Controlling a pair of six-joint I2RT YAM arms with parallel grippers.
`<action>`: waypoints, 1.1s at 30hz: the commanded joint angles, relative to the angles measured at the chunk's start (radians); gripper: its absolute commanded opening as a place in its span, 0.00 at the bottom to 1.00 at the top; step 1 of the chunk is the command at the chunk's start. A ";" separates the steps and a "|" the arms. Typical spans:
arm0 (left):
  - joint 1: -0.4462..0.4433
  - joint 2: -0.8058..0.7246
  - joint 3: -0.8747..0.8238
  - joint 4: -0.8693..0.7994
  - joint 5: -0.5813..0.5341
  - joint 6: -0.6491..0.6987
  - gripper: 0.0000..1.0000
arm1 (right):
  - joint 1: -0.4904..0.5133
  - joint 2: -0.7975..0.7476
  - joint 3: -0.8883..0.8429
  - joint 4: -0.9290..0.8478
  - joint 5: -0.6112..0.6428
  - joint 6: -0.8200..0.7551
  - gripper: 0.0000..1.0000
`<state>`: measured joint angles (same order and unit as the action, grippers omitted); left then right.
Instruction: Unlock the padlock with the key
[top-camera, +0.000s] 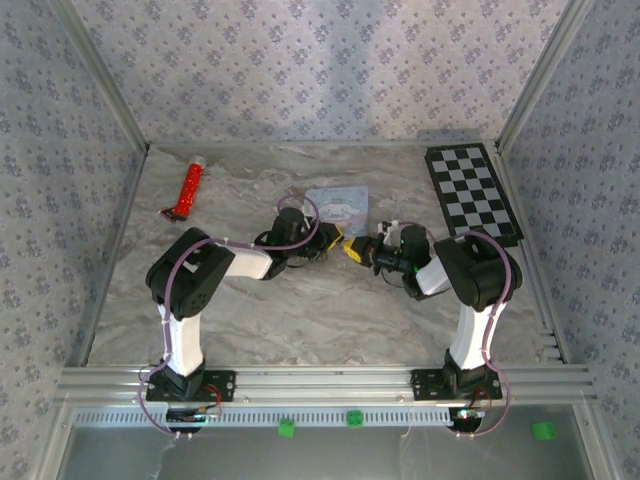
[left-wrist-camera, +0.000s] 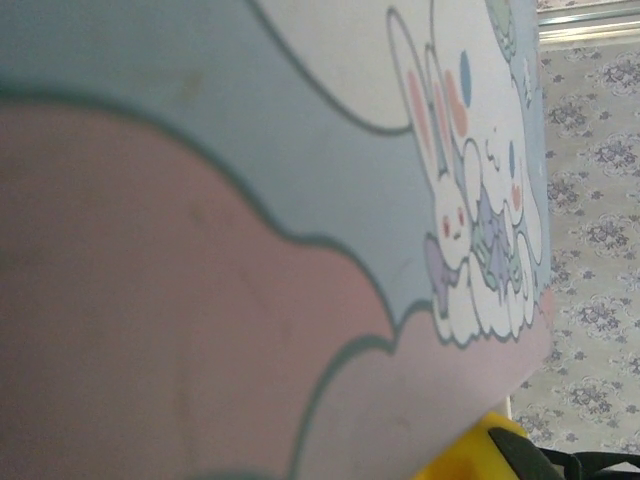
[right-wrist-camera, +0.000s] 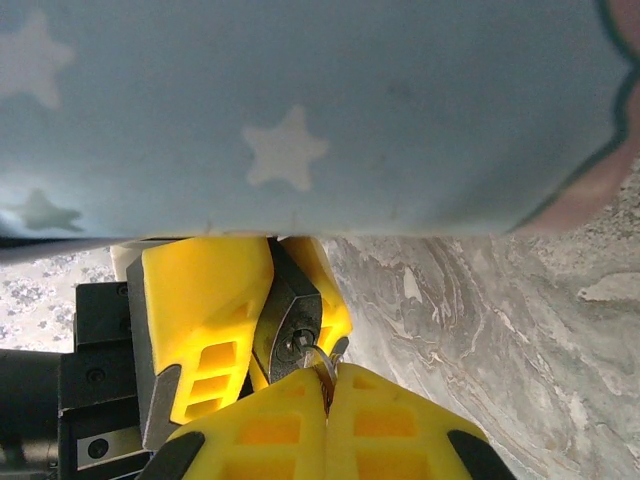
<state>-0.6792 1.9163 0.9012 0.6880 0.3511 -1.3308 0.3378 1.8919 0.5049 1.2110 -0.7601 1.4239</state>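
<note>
The padlock (right-wrist-camera: 290, 318) is a small dark block clamped between the yellow fingers (right-wrist-camera: 205, 300) of my left gripper (top-camera: 338, 243), which is shut on it. Its keyhole end faces my right gripper (right-wrist-camera: 328, 385). My right gripper's yellow fingers are pressed together on the key (right-wrist-camera: 322, 360), a thin silvery piece whose tip meets the keyhole. In the top view the two grippers meet tip to tip mid-table, with the right gripper (top-camera: 365, 250) just right of the left. The lock and the key are too small to make out there.
A pastel cartoon-print tin (top-camera: 337, 207) lies just behind the grippers; it looms close in the left wrist view (left-wrist-camera: 300, 200) and the right wrist view (right-wrist-camera: 300, 110). A red tube (top-camera: 190, 188) lies back left. A checkerboard (top-camera: 472, 192) sits back right.
</note>
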 joint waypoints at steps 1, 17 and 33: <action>-0.052 -0.037 0.027 -0.020 0.121 0.039 0.00 | -0.021 0.055 0.037 0.173 -0.016 0.087 0.05; -0.041 -0.056 0.044 -0.133 0.095 0.054 0.00 | -0.018 -0.082 0.057 -0.232 -0.027 -0.225 0.21; 0.003 -0.134 0.108 -0.478 0.038 0.077 0.00 | 0.206 -0.591 0.090 -1.017 0.526 -1.277 0.44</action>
<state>-0.6865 1.8313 0.9752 0.2806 0.3771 -1.2411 0.5030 1.3216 0.6552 0.2359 -0.4068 0.3698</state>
